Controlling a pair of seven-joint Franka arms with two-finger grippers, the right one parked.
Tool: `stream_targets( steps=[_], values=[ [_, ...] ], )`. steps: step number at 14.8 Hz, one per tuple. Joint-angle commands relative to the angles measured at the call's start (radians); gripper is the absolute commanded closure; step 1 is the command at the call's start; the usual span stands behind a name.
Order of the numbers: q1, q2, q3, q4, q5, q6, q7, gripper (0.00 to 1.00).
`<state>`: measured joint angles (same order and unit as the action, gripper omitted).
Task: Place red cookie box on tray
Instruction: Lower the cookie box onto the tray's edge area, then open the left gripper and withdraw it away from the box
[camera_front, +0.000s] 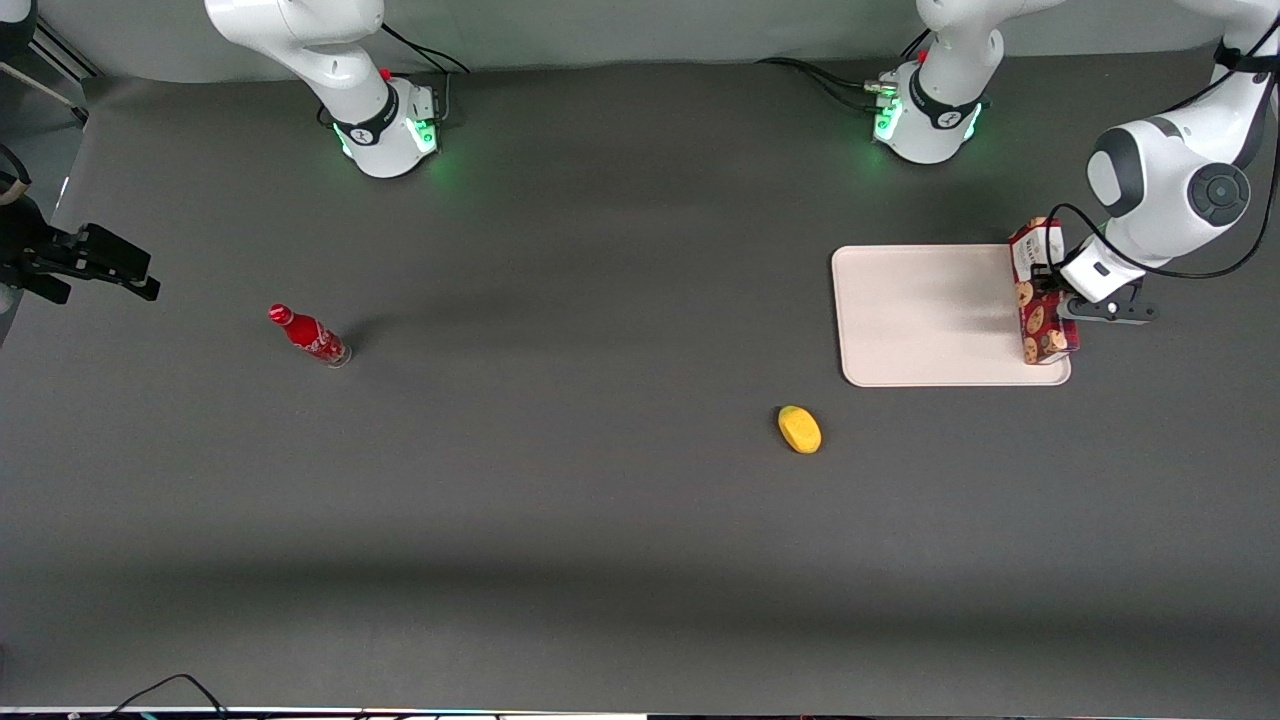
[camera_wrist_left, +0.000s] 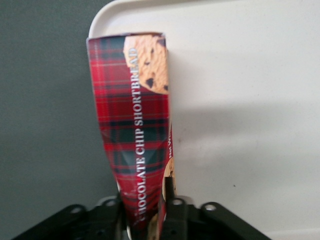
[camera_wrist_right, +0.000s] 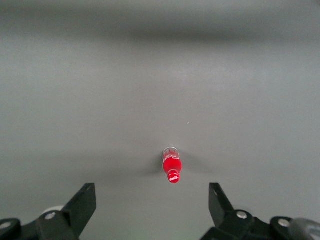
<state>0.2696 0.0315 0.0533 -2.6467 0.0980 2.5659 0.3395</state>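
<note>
gripper (camera_front: 1050, 290) holds cookie box (camera_front: 1040, 300) — on tray (camera_front: 930, 315)

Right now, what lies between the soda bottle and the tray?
Front view: only the yellow object, nearer the camera; otherwise bare table from bottle to tray. The hand grips the cookie box.

arm: glossy white shells, dark grey joint caps | base: green lights, black cables | hand (camera_front: 1047, 290): black
</note>
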Motion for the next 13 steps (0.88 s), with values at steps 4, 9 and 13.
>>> stream_targets(
  steps=[4,9,13],
  values=[
    [-0.009,0.002,-0.001,0.022,0.002,-0.016,0.016,0.00],
    [-0.009,0.011,-0.064,0.196,-0.006,-0.281,-0.002,0.00],
    [-0.010,0.010,-0.113,0.374,-0.007,-0.481,-0.008,0.00]
  ],
)
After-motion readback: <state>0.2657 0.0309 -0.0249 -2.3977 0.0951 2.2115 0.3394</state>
